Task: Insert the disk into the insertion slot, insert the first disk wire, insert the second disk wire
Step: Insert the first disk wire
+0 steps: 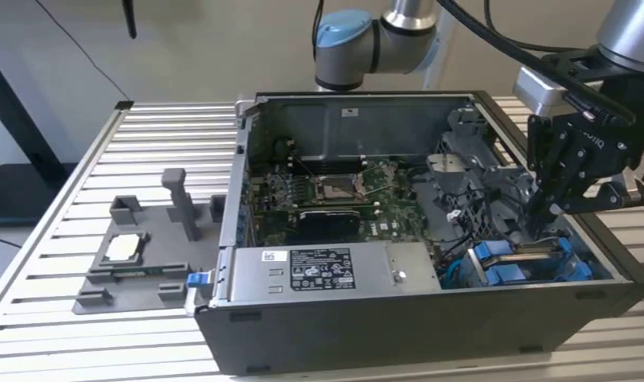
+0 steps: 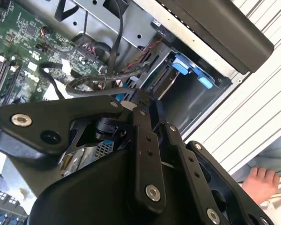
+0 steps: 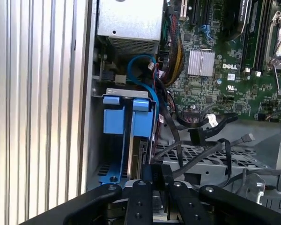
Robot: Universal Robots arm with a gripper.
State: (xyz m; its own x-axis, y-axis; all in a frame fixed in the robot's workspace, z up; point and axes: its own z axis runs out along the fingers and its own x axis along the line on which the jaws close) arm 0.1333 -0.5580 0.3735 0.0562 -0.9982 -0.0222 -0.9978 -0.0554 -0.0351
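Open computer case [image 1: 407, 326] on a slatted desk [image 1: 162, 119]. The gripper [image 1: 550, 213] hangs over the insertion slot [image 1: 492, 267], fingers drawn together most likely on something thin. The disk [image 3: 139, 152] seems seated between the blue rails. The loose wires [image 3: 210, 140] look limp and are best held by their stiff plugs.

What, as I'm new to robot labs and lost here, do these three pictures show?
A robot arm with a black gripper reaches into an open computer case. The exterior view looks from off the arm; both wrist views ride on it. The gripper hangs close to the insertion slot, a bay with blue rails, near the green motherboard. A grey fixture tray lies on the slatted table. Something thin is most likely held.
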